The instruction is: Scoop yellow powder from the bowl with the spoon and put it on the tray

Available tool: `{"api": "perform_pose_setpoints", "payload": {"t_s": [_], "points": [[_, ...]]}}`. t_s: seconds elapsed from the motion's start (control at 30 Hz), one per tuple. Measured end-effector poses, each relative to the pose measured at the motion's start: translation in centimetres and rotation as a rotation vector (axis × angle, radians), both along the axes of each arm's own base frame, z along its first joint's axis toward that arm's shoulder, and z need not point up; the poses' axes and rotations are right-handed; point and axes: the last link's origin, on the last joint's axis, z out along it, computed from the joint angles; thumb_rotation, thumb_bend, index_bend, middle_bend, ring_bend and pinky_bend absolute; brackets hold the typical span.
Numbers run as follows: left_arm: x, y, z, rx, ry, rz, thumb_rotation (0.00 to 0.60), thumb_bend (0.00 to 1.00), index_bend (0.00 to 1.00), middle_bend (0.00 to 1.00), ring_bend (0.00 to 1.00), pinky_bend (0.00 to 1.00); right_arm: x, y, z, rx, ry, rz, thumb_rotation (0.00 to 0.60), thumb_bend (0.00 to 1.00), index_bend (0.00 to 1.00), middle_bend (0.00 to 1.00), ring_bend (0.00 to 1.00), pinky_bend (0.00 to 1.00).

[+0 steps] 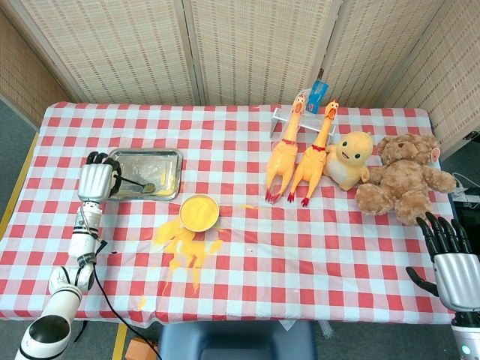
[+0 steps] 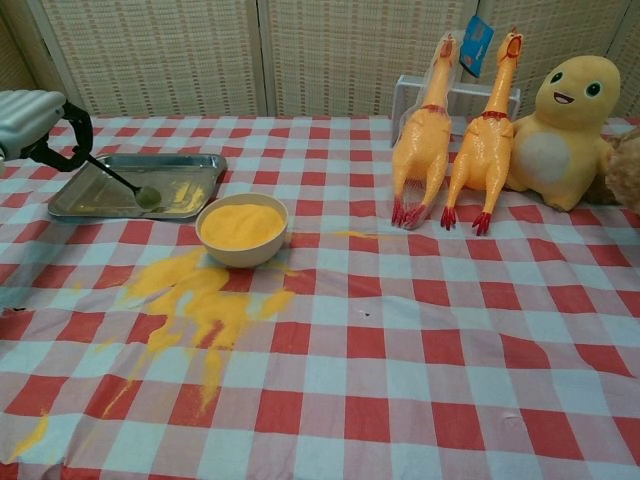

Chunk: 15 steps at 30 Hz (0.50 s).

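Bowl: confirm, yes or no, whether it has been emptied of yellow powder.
No. In the chest view the bowl is nearly full of yellow powder, beside more spilled on the tablecloth.

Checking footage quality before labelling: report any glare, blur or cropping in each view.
Head view: even light, sharp; tray shows mild sheen; right hand near the frame's corner. Chest view: sharp; left hand cut by the left edge; spoon clear.

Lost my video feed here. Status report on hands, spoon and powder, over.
Left robot hand grips spoon, bowl end over tray. Right robot hand open, idle. Bowl full; spilled powder on cloth.
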Motion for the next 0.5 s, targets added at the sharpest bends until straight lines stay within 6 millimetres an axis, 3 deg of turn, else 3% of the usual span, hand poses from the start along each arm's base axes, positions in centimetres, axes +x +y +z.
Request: {"api": "perform_pose_setpoints", "payload": {"t_s": [0.17,0.27,0.4,0.5], "points": [[-0.6,0.4,0.4,0.002,-0.002,0.047,0.600,0.58,0.64,0.44,0.21,0.15,0.1,0.2,0.2,-0.006,-0.004,0.007,0.600,0.11,0.00,0.00,0.00,0.00],[-0.9,0.4,0.4,-0.001,-0.008,0.067,0.600,0.56,0.55,0.43,0.21,0.15,0.3,0.3,0.2,-0.008,-0.006,0.013,0.600,0.11,0.00,0.00,0.00,0.00],[-1.4,0.4,0.4,-0.007,-0.034,0.099,0.600,0.51,0.23,0.35,0.16,0.14,0.3,0.4,0.2,-0.005,-0.007,0.017,0.600,0.11,0.00,0.00,0.00,0.00],[-1.8,0.4,0.3,-0.016,-0.058,0.129,0.600,0.50,0.06,0.29,0.12,0.14,0.4,0.4,0.2,-0.004,-0.009,0.021,0.600,0.11,0.00,0.00,0.00,0.00]]}}
